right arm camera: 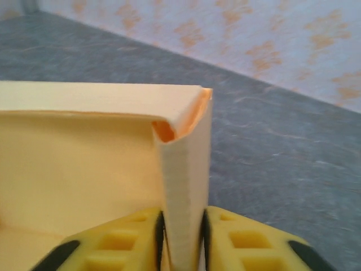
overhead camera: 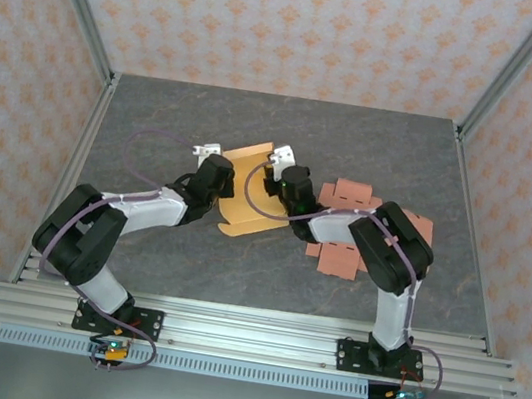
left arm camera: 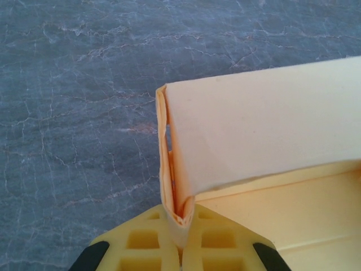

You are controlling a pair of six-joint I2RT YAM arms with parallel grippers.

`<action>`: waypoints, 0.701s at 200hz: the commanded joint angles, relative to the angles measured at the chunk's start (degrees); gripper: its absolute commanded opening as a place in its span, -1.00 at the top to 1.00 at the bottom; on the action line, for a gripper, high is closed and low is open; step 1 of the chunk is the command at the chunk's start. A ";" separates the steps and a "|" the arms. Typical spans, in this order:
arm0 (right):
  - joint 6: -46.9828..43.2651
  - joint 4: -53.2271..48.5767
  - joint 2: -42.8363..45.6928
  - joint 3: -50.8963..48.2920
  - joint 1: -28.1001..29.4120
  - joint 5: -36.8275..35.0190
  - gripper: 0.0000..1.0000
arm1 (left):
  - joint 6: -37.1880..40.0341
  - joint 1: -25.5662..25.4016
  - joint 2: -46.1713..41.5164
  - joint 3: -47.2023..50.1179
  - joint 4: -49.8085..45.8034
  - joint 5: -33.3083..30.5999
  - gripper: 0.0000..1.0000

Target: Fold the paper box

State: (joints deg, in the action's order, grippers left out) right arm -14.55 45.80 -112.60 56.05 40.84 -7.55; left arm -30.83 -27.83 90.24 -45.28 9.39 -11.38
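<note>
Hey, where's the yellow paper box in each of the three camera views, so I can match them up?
Top external: yellow box mid-table, between the two arms.
Left wrist: yellow box across the right side, a corner pinched in the left pincer.
Right wrist: yellow box on the left, a corner fold pinched in the right pincer.
Shared landmark: the grey marbled table.

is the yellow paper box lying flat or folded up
Partly folded: the yellow box has raised walls, its corners pinched by the left gripper and right gripper.
</note>
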 commanded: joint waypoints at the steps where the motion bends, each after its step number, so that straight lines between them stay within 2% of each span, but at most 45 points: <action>1: 7.78 11.28 -1.77 1.79 2.13 -21.71 0.78 | -4.63 -3.07 -2.50 -2.97 -1.41 -0.19 1.00; 31: 8.14 9.39 -2.30 3.40 2.36 -30.48 0.91 | -8.02 -3.70 -4.46 -1.81 -2.64 -2.33 1.00; 87: 11.47 7.98 -1.82 2.29 3.46 -31.02 0.91 | -8.89 -4.35 -6.13 -0.83 -2.50 -3.75 1.00; 102: 13.34 7.99 -1.15 1.12 3.55 -29.78 0.79 | -8.81 -4.41 -5.87 -1.15 -2.83 -4.50 1.00; 111: 14.12 8.24 -0.43 0.10 3.50 -27.67 0.61 | -8.90 -4.33 -5.77 -1.48 -3.37 -5.12 1.00; 140: 13.38 9.29 4.03 -4.42 2.95 -13.33 0.24 | -8.49 -4.38 -5.28 -1.43 -2.77 -7.38 1.00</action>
State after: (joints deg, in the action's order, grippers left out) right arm -3.84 52.36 -113.21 55.48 44.99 -29.54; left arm -37.26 -31.55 86.13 -46.72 7.22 -14.85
